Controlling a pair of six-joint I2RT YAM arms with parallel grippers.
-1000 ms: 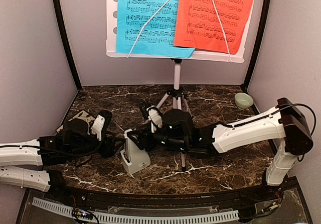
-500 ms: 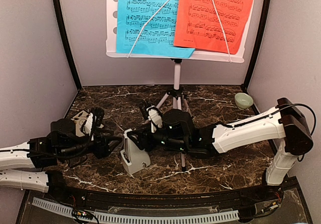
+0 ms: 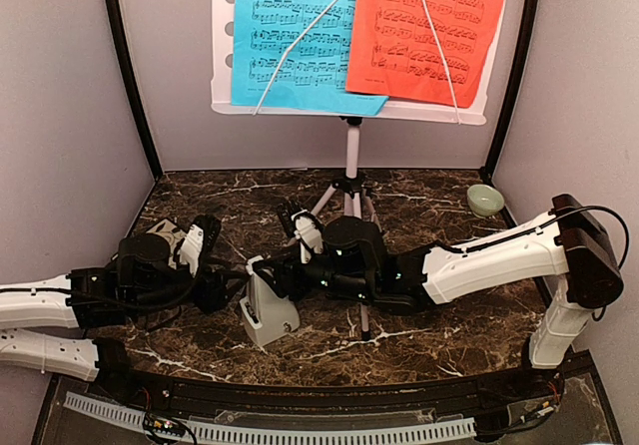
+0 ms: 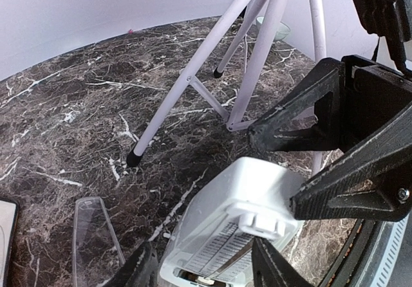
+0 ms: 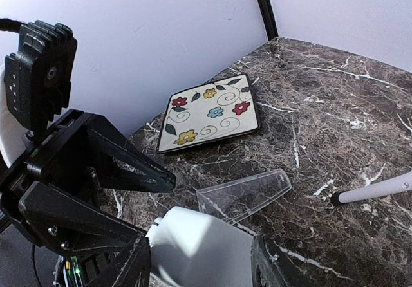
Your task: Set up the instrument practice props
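While on table (image 3: 439, 221), metronome (image 3: 268, 313) in right gripper (image 5: 196, 266).

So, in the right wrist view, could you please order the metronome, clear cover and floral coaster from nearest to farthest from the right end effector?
1. Metronome, in its grip, bottom of view.
2. Clear cover, lying just beyond.
3. Floral coaster, farthest, upper middle.

A pale grey metronome (image 4: 238, 216) sits on the dark marbled surface (image 4: 77, 126) between the left claw's (image 4: 205, 266) fingers, a clear cover (image 4: 96, 242) lying just beside it and white tripod legs (image 4: 193, 81) behind.
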